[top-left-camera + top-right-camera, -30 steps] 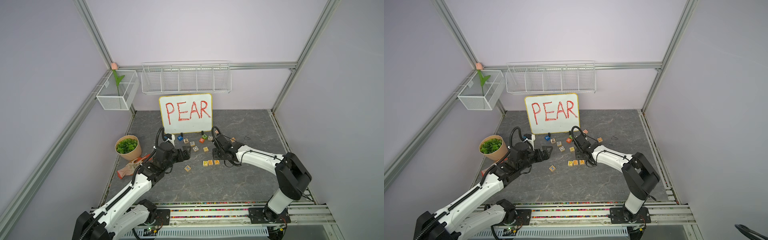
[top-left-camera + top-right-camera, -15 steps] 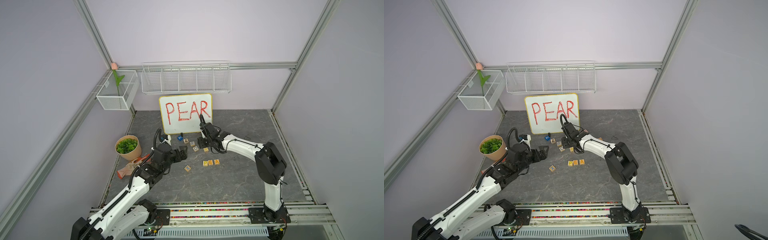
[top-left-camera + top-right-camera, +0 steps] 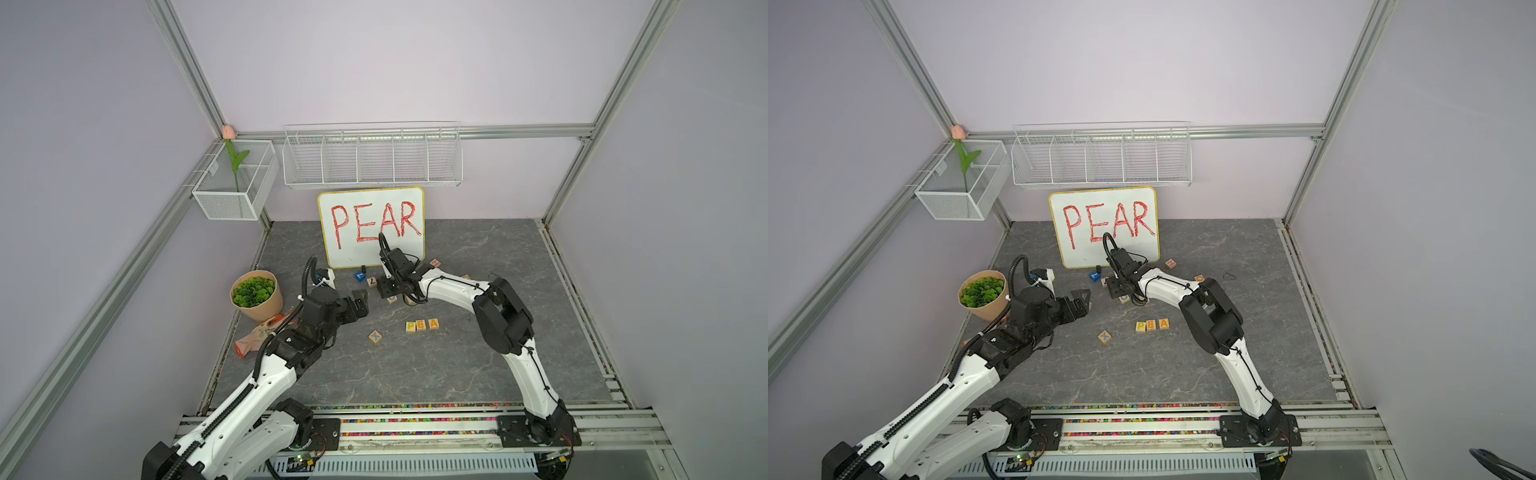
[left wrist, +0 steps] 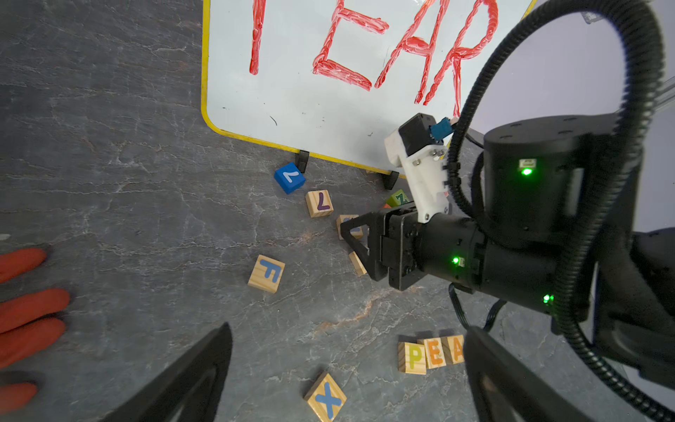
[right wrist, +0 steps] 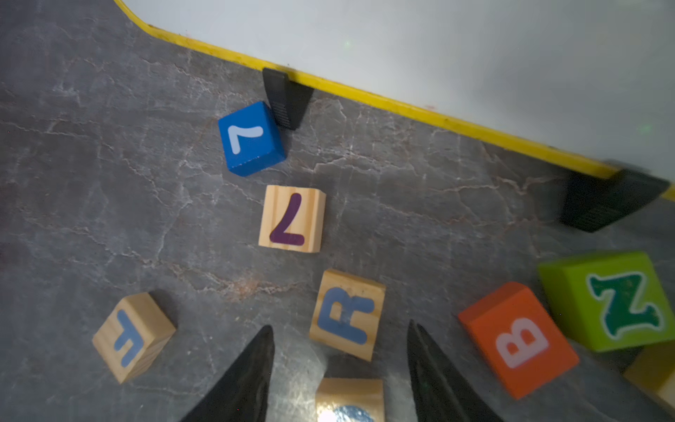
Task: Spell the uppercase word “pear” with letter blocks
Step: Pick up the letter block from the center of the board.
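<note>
R blk (image 5: pixel 347 314): pale wood cube w/ blue-grey letter up

R block (image 4: pixel 345 218): partly covered in left wrist view.
Glare-lit block (image 5: pixel 350 400): cut off; we cannot read it.
Orange object (image 4: pixel 25 310): cut off.

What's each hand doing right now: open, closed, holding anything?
Left hand: open, holding nothing.
Right hand: open, holding nothing; R block lies near its fingertips, ungripped.
</note>
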`<state>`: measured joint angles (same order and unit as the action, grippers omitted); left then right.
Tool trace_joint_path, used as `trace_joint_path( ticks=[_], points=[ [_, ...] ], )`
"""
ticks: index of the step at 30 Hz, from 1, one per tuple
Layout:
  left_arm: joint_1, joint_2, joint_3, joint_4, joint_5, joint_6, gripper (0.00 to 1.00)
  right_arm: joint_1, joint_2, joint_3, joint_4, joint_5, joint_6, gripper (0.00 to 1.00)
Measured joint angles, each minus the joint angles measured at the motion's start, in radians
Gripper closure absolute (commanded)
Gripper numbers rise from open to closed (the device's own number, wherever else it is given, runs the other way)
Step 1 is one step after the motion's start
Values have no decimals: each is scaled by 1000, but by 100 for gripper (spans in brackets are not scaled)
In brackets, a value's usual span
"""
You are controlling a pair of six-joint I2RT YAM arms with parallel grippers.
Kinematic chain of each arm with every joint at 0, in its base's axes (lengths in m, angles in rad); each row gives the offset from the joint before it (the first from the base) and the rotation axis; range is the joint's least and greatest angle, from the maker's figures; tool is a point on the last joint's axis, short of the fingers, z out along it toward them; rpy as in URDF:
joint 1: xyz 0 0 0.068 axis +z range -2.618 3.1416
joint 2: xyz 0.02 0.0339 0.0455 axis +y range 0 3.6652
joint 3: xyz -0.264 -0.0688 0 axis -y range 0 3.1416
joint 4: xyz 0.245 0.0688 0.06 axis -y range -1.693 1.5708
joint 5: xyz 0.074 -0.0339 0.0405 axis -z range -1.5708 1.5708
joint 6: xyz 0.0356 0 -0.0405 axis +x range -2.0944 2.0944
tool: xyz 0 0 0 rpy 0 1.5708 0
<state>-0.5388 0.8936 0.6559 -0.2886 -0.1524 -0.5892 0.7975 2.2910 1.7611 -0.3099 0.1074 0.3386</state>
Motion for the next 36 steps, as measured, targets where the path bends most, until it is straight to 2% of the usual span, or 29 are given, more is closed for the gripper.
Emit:
trace_joint_path(
  ticks=[8,17,23,29,36],
  points=[
    [7,-13,-8,-1,15,0,1,36,67,86,-54,104,7,45],
    [9,-64,-21,-5,18,0,1,38,109,146,-111,177,42,65],
    [9,-64,-22,-5,21,0,0,43,94,114,-85,199,55,71],
    [9,-29,-22,10,50,0,0,45,-81,-90,-44,204,57,70],
    [0,53,-14,81,158,27,0,39,-451,-321,3,229,72,70]
  ],
)
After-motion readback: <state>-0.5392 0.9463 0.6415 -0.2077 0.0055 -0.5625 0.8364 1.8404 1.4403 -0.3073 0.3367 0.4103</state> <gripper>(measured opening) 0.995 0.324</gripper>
